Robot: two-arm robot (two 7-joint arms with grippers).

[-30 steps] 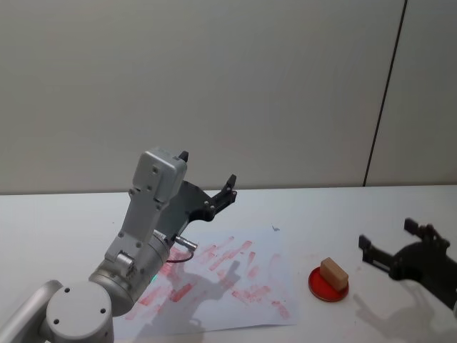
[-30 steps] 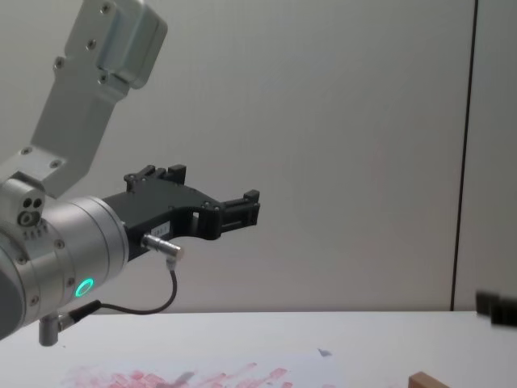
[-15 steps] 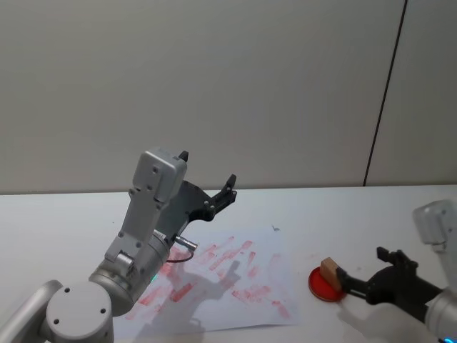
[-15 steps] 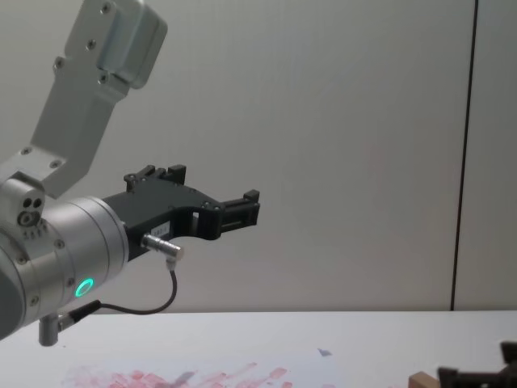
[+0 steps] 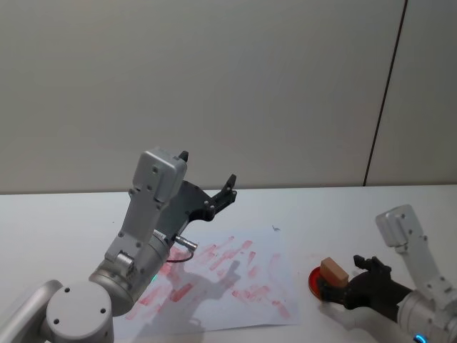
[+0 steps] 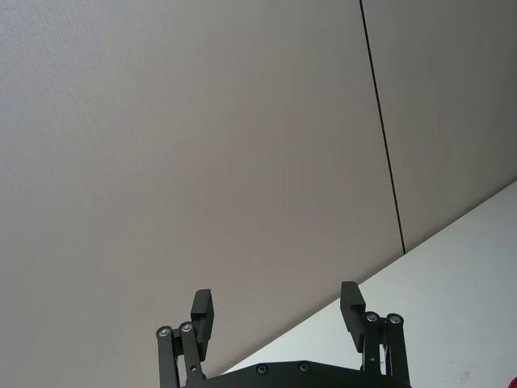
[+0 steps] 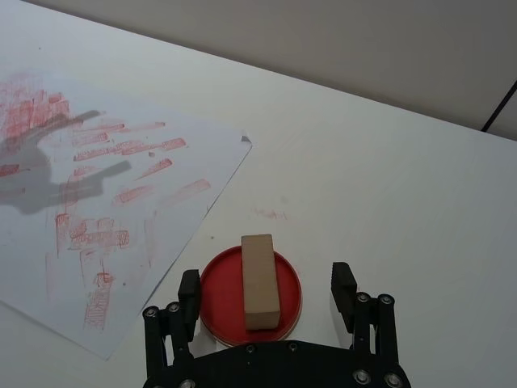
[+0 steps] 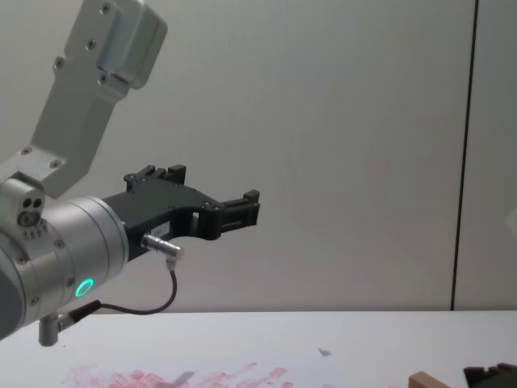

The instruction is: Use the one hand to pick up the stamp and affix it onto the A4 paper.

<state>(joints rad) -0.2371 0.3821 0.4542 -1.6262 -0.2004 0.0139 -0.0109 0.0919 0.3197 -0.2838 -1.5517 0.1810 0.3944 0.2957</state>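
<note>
While a white table [image 5: 57, 214] stretches across the scene below a plain grey wall [image 5: 214, 71], the A4 paper [image 5: 235, 286] lies flat on it in front of the robot, slightly to its left. The sheet is covered with red-pink rectangular prints and has a small grey-blue mark [image 5: 275, 229] at its far corner. The silver left arm, with a teal ring light and a thin black cable, is raised above the left part of the sheet. The left gripper [image 5: 208, 168] points up toward the wall, its two black fingers spread wide with nothing between them, and its shadow falls on the paper. At the lower right of the head view, the right gripper [image 5: 343, 279] is low over the table at a round red ink pad [image 5: 314, 281]. The pad sits just beside the right edge of the paper without touching it. In the right wrist view, the right gripper's claw is wide open, its fingers [image 7: 189, 284] set on either side of the pad and gripping nothing. The stamp [image 7: 260, 267], a small light-brown wooden block, rests on the ink pad between those spread fingers, with clear gaps on both sides.
</note>
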